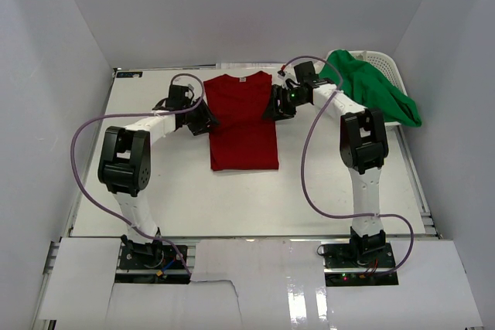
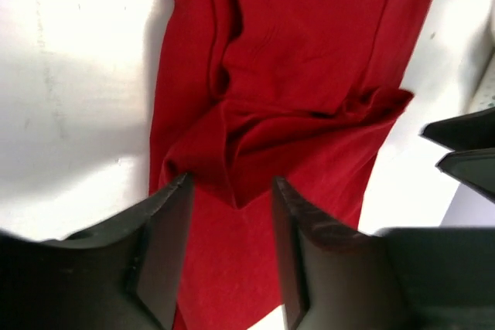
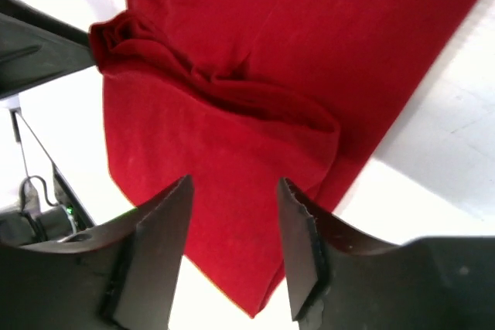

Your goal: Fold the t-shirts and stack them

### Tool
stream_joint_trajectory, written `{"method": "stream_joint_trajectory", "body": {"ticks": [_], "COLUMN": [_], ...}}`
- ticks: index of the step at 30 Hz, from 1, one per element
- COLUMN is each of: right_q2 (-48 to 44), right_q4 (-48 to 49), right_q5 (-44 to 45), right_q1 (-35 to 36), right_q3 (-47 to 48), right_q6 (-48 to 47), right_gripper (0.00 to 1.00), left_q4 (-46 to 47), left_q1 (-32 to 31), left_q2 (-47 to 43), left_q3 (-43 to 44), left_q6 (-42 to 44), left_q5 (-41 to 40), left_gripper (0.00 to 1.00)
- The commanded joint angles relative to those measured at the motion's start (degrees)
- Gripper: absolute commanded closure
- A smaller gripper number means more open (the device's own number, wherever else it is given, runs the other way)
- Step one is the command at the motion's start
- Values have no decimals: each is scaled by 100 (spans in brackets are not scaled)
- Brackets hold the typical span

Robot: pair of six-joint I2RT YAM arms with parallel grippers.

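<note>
The red t-shirt (image 1: 243, 121) lies flat on the white table (image 1: 155, 191), directly between the two sets of jaws. The left jaws hang over its left edge and the right jaws over its right edge, both about halfway down its sides. Both sets of jaws stand partly apart with nothing between them.

In the left wrist view, a rumpled fold of red cloth (image 2: 309, 125) lies just ahead of the left jaws, its corner pointing into the gap. In the right wrist view, a similar folded flap (image 3: 232, 106) lies just ahead of the right jaws.

The green t-shirt (image 1: 371, 90) is draped over the white basket (image 1: 384, 58), well out beyond the right jaws on the side away from the red one.
</note>
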Motion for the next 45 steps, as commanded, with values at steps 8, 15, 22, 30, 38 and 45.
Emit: {"method": "stream_joint_trajectory", "body": {"ticks": [8,15,22,30,38,45], "right_q2": [-381,-918,-954,-550,189,672], "right_q4": [1098,1273,1440,1967,2381,2706], "right_q5": [4,-215,-540,-874,-1191,-1437], "right_q1": [-33,99,371,652,802,969], "right_q3": [-436,-1095,-1368,-1272,-543,-156], "right_q6": [326,185,255,747,1327,1697], "right_gripper": [36,36,36,46,92,92], "left_q4": [1785,1276,1223,2267,2672,3560], "left_q1": [63,72,46,-182,-964,-1237], "left_q2": [-1111,-1876,-2483,-2844,-2133,-1526], "left_q3": [-848,-734,-1374,-2772,-2808,-2843], "left_q6": [-600,147,271,-37,69,-239], "left_q5": [-456,-685,245,1274,1679,1969], "left_gripper": [32,32,41,88,100,100]}}
